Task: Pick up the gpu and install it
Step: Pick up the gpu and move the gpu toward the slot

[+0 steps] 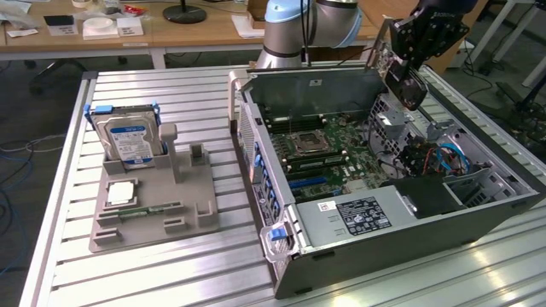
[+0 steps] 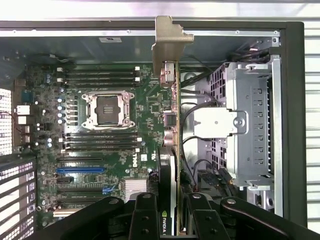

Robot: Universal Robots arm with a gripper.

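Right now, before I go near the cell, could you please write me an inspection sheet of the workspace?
Surface: slatted metal table, carrying the case and a holder.
Job's things: gpu held edge-down above the motherboard of the open computer case, not yet seated.
Clutter: hard drive standing in the grey holder; memory stick lying in it.
Grippers: gripper over the case, fingers shut on the gpu.
Cables: blue and red cables inside the case; loose floor cables at the exterior view's left.
Surroundings: wooden desk behind, with small items.
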